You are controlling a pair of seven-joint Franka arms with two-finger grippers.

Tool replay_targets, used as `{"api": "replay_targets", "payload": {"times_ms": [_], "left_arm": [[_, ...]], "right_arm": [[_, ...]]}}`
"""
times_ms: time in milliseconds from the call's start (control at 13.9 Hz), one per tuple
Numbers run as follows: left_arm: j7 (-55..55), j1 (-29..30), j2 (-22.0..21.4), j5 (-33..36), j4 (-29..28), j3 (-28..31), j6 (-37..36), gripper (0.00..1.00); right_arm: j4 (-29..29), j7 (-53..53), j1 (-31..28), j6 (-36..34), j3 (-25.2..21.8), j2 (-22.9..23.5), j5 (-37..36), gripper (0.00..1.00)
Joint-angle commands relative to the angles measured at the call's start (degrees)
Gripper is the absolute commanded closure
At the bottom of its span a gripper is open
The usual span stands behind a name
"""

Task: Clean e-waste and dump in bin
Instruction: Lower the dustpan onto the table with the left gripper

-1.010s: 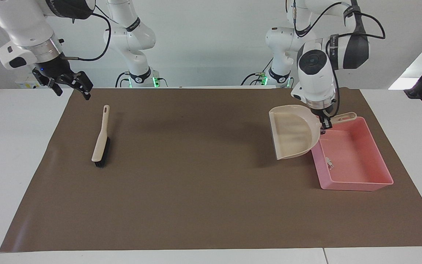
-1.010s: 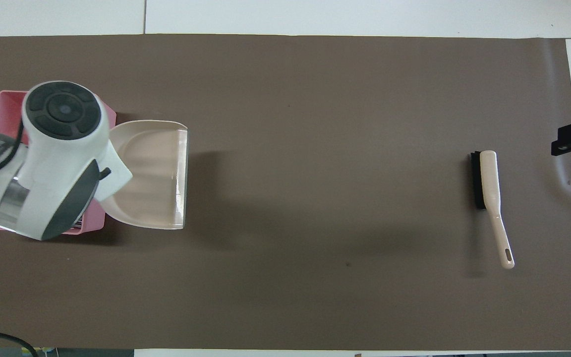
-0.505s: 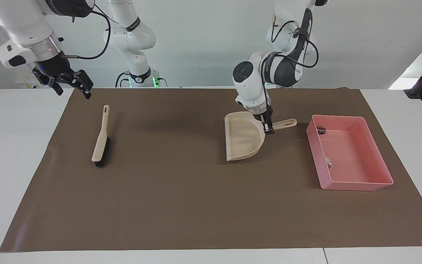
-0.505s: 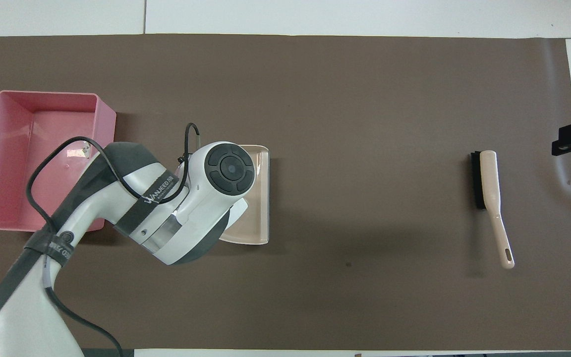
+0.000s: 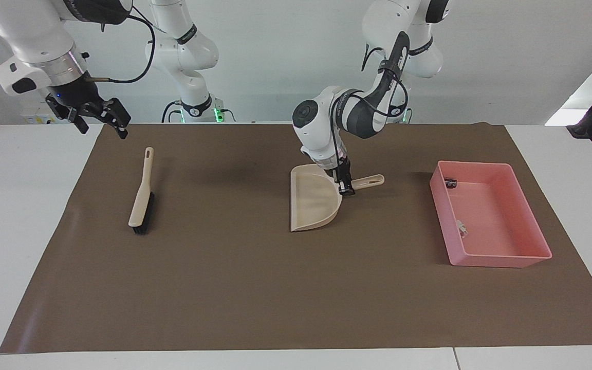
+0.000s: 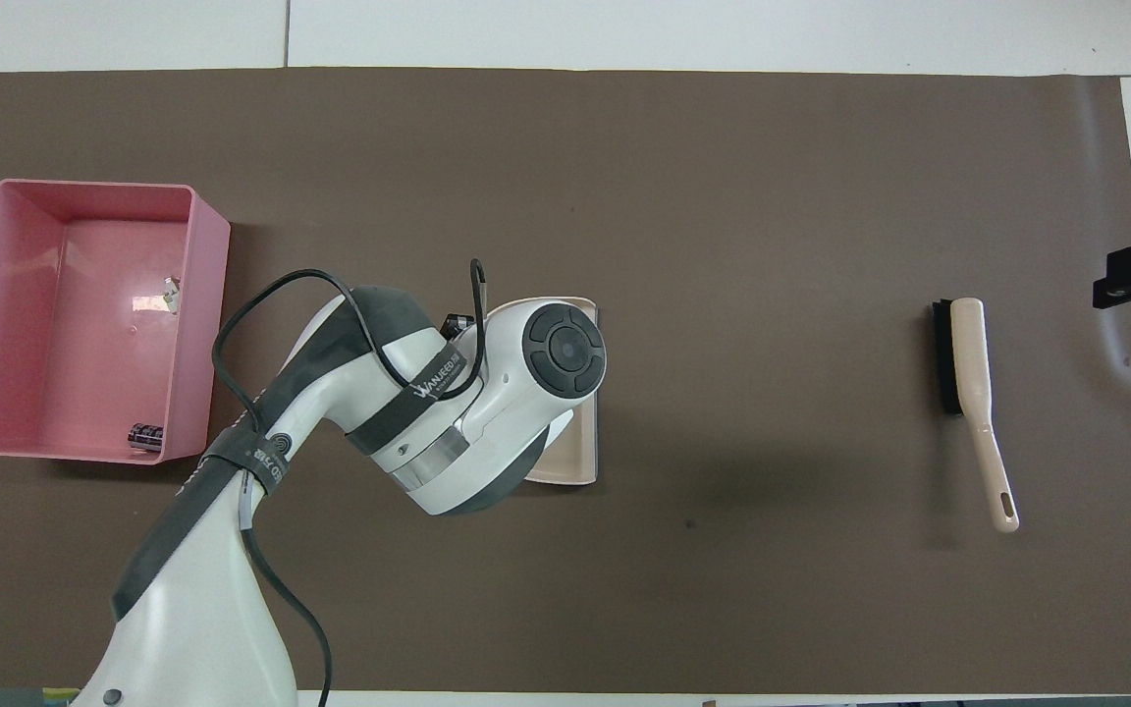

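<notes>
Left tool [image 5: 347, 188] clamped on dustpan [image 5: 312, 201] handle, right tool [image 5: 102, 120] apart, waiting above mat corner

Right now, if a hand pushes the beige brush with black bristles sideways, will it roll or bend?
The beige brush with black bristles lies flat on the brown mat, so it would probably slide, not roll. Its handle looks like rigid plastic, likely stiff and light. The bristles may drag.
</notes>
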Motion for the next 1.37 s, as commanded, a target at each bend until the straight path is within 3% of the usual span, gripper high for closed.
{"api": "replay_targets", "payload": {"times_ms": [0, 577, 794, 1010, 1155, 1299], "left_arm": [[-0.4, -1.9, 0.7, -1.2, 0.6, 1.0, 1.7, 1.00], [0.5, -2.4, 0.3, -1.1, -2.7, 1.0, 5.5, 0.98], [0.0, -1.4, -0.2, -1.1, -2.4, 1.0, 5.4, 0.72], [0.4, -0.8, -2.3, -1.1, -2.2, 1.3, 5.1, 0.68], [-0.7, -0.8, -3.4, -1.2, -2.4, 1.3, 4.4, 0.29], [-1.0, -0.8, -4.2, -1.4, -2.4, 1.3, 3.9, 0.20]], "right_arm": [[-0.8, 0.3, -0.1, -0.4, -0.3, -0.8, 0.9, 0.00], [-0.8, 0.3, 0.0, -0.4, -0.3, -0.8, 0.9, 0.00], [-0.8, 0.3, 0.0, -0.4, -0.3, -0.8, 0.9, 0.00], [-0.8, 0.3, 0.0, -0.4, -0.3, -0.8, 0.9, 0.00], [-0.8, 0.3, -0.1, -0.4, -0.3, -0.8, 0.9, 0.00], [-0.8, 0.3, 0.0, -0.4, -0.3, -0.8, 0.9, 0.00]]}}
